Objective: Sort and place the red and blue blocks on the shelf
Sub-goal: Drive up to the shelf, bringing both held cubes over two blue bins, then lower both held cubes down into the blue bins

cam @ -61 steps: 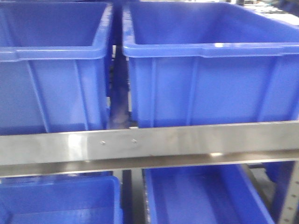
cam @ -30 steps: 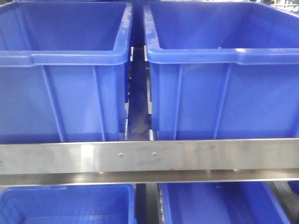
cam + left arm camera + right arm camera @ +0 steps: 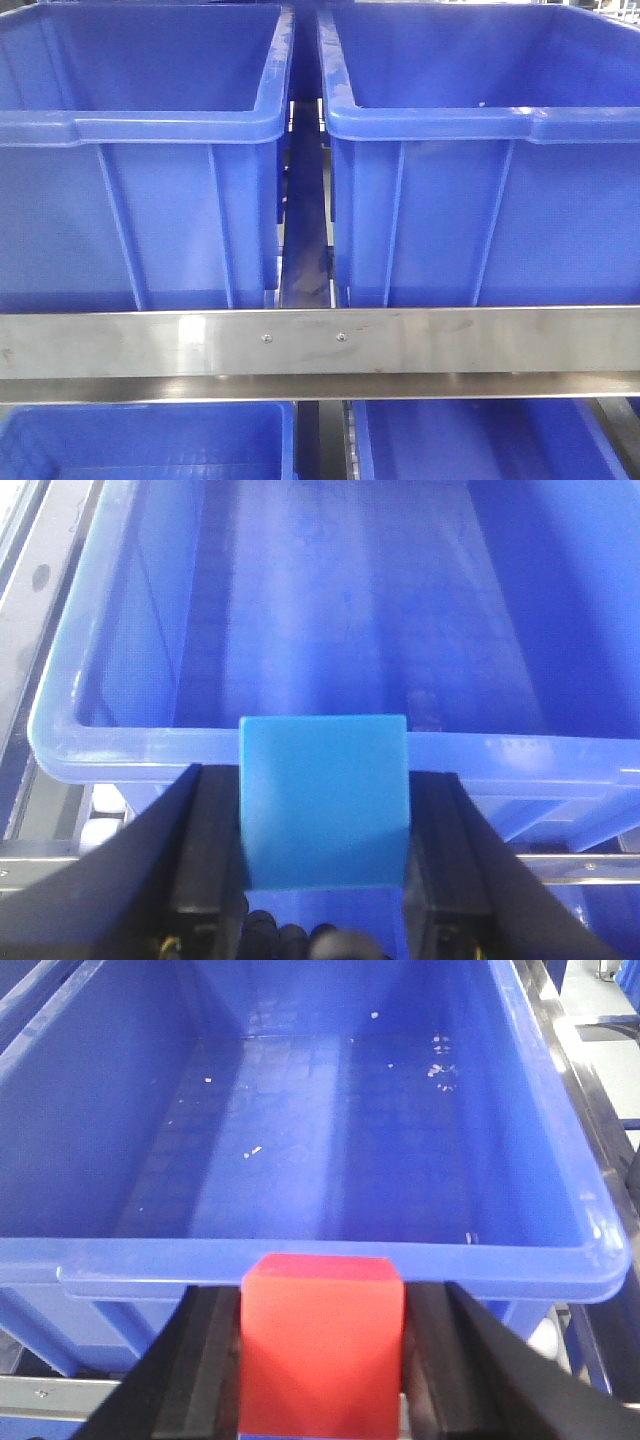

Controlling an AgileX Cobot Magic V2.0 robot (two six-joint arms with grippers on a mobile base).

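The left gripper [image 3: 322, 785] pinches the blue block [image 3: 324, 810] square-on, at the near rim of a bin [image 3: 130, 742]; the bin is open beyond. The right gripper [image 3: 322, 1305] pinches the red block [image 3: 322, 1360] likewise at a second bin [image 3: 500, 1260]. The shelf [image 3: 470, 340] rail runs left to right.

You have four blue bins in the front view: upper left bin [image 3: 140, 200], upper right bin [image 3: 480, 200], lower left bin [image 3: 140, 445] and lower right bin [image 3: 480, 445] (the lower two only partly in frame). You see one shelf rail [image 3: 470, 342] carrying two screws [image 3: 266, 338]. Blocks number two: one blue block [image 3: 323, 800], one red block [image 3: 320, 1350]. Grippers number two: left gripper [image 3: 323, 815], right gripper [image 3: 320, 1360].
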